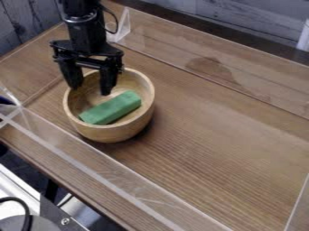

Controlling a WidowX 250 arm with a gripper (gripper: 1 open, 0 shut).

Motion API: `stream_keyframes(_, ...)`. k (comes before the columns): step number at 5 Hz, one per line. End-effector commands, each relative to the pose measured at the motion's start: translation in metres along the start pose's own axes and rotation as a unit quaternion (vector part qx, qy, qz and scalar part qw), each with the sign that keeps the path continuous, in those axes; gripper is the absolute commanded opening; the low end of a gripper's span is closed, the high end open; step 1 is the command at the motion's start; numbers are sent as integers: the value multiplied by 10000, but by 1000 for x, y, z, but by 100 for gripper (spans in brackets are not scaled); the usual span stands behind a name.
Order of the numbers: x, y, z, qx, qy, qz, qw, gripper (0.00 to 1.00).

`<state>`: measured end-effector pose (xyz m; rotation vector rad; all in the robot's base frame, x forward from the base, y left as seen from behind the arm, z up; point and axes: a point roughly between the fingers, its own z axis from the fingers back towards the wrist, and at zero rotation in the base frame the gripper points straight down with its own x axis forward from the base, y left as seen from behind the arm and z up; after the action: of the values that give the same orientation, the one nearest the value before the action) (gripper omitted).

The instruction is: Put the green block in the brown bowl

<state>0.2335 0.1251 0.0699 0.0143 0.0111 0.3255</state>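
The green block (107, 109) lies flat inside the brown bowl (133, 127), slanting from lower left to upper right. The bowl stands on the wooden table at left of centre. My gripper (87, 89) points straight down over the bowl's back left rim, just above and behind the block. Its two black fingers (104, 84) stand apart with nothing between them, so it is open and clear of the block.
The wooden table top (218, 126) is ringed by low clear plastic walls (72, 167). A darker stain (208, 66) marks the wood at the back right. Black cables (14, 212) show below the table's front left corner.
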Motion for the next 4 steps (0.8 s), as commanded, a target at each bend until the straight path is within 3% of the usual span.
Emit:
stream_keyframes(1,6,2,17,60,-298,-35,9995,100)
stream_keyframes(2,6,2,20,68,-323,-71,9994,100)
stream_keyframes(4,9,-6,9,231,-464,36,9986,100)
